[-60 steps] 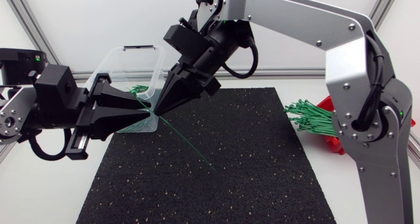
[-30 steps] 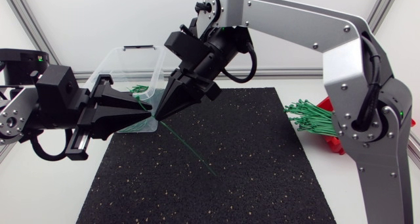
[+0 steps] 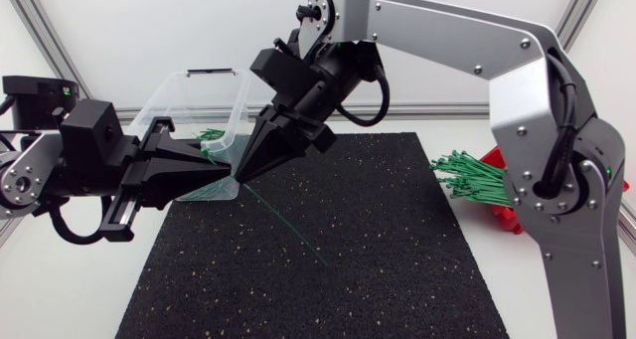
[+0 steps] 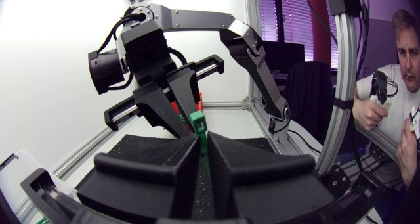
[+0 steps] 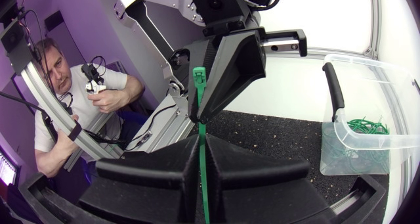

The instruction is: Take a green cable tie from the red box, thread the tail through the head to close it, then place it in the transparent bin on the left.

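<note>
While left, right jaws clench green cable tie (image 4: 199,129) | tail slants over mat (image 3: 397,240) | bin (image 3: 164,95) just beside

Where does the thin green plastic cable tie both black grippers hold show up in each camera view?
Head view: the green cable tie slants from the tips of the left gripper and right gripper down towards the black speckled mat.
Left wrist view: the tie stands upright between that gripper's fingers.
Right wrist view: the tie upright between its fingers.
Shared landmark: the mat.
</note>
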Motion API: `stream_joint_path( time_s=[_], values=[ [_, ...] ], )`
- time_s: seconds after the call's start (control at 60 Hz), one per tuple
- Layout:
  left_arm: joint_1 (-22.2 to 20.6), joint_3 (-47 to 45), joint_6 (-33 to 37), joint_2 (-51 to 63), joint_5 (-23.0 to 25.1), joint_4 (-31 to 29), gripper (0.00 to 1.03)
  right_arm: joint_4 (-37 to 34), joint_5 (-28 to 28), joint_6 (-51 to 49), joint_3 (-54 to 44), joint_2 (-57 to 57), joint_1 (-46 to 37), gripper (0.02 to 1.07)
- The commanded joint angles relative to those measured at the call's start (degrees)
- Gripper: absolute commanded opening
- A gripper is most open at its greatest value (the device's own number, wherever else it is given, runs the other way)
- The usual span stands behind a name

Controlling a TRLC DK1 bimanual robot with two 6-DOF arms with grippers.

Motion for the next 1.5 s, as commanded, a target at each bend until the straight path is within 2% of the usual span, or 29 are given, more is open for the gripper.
stream_joint_path(
  time_s=[0.0, 0.05, 0.25, 0.283, 0.317, 0.35, 0.417, 0.483, 0.667, 0.817, 0.883, 1.017, 1.133, 1.217, 1.333, 1.383, 1.483],
  values=[
    [-0.05, 1.88, -2.08, 0.8, 1.47, 0.69, 0.07, -5.16, -0.3, -1.76, -1.79, 0.21, -0.37, 0.1],
    [-0.05, 2.41, -3.05, 1.15, 1.64, 0.69, 0.03, -5.16, -0.21, -1.76, -1.88, 0.3, -0.37, 0.1],
    [-0.4, 3.82, -5.24, 1.59, 1.82, 0.69, 0.03, -4.54, 0.4, -0.97, -1.79, 0.21, 0.07, 0.12],
    [-0.4, 3.91, -5.42, 1.59, 1.82, 0.69, 0.03, -4.37, 0.84, -0.44, -1.7, 0.21, -0.02, 0.23],
    [-0.49, 3.91, -5.51, 1.51, 1.82, 0.69, 0.03, -4.28, 0.84, -0.27, -1.7, 0.03, -0.28, 0.39],
    [-0.49, 3.91, -5.68, 1.42, 1.82, 0.69, 0.03, -4.01, 1.46, 0.17, -1.79, -0.14, -0.46, 0.49],
    [-0.14, 3.91, -5.95, 1.33, 1.82, 0.69, 0.03, -2.43, 2.6, 1.67, -2.23, -0.93, -0.9, 0.54],
    [0.3, 3.91, -7.09, 1.33, 1.73, 0.6, 0.03, -1.11, 3.57, 2.81, -2.58, -1.46, -1.51, 0.65],
    [1.35, 2.94, -7.26, 0.45, 0.85, -0.02, 0.03, 5.3, 7.17, 7.2, -6.27, -3.48, -1.69, 0.65],
    [2.23, 1.27, -7.35, -1.75, -0.73, -0.54, 0.03, 18.4, 13.24, 15.73, -13.22, -7.17, -0.9, 0.65],
    [2.85, 0.65, -7.35, -2.36, -1.43, -0.89, 0.03, 21.21, 14.73, 17.49, -14.45, -7.79, -0.64, 0.65],
    [2.94, 0.65, -7.35, -2.45, -4.95, -3.27, 0.03, 30.97, 19.83, 22.76, -19.72, -10.87, -0.2, 0.65],
    [2.85, 0.92, -7.35, -2.54, -7.85, -5.38, 0.03, 36.68, 23.43, 25.93, -23.24, -13.24, -0.2, 0.65],
    [2.23, 1.09, -7.35, -2.98, -11.54, -6.87, 0.03, 42.13, 26.51, 28.3, -27.01, -16.14, -0.11, 0.65],
    [1.44, 2.85, -7.44, -3.07, -14.61, -12.5, 0.03, 48.46, 29.85, 31.64, -32.99, -21.41, 0.77, 0.65],
    [1.35, 3.82, -8.32, -3.5, -15.23, -14.52, 0.03, 50.74, 30.55, 32.78, -35.72, -23.87, 1.21, 0.65],
    [1.53, 4.08, -12.27, -5.26, -16.64, -14.78, 0.03, 55.05, 32.66, 35.07, -40.81, -28.27, 2.27, 0.65]
  ],
)
